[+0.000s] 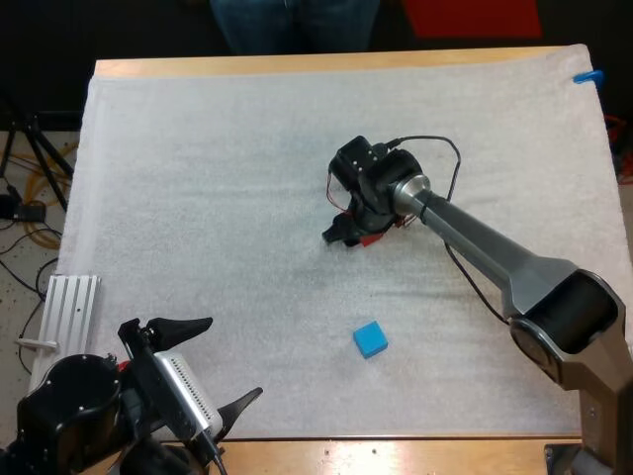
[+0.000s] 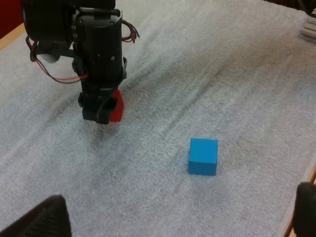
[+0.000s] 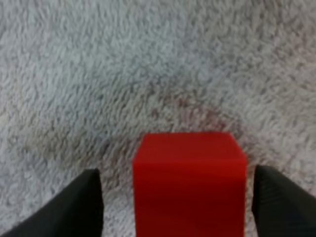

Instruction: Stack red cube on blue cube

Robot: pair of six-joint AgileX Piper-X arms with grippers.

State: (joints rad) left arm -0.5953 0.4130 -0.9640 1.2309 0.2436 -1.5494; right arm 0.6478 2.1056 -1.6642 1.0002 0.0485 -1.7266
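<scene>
The red cube [image 3: 189, 185] sits on the white mat [image 1: 218, 198] near its middle, between the fingers of my right gripper [image 3: 177, 172]. That gripper is open, with a small gap on each side of the cube. In the high view my right gripper [image 1: 352, 236] is lowered over the red cube [image 1: 372, 237]. The blue cube [image 1: 370, 339] lies alone on the mat, nearer the front edge. My left gripper [image 1: 235, 356] hovers open at the front left, holding nothing. From the left wrist I see the blue cube [image 2: 203, 156], the red cube [image 2: 117, 107] and the right gripper [image 2: 101, 112].
A ribbed metal piece [image 1: 69, 309] rests off the mat's left edge. A person's legs [image 1: 295, 24] stand beyond the table's far side. Cables and a tripod [image 1: 30, 168] lie on the floor to the left.
</scene>
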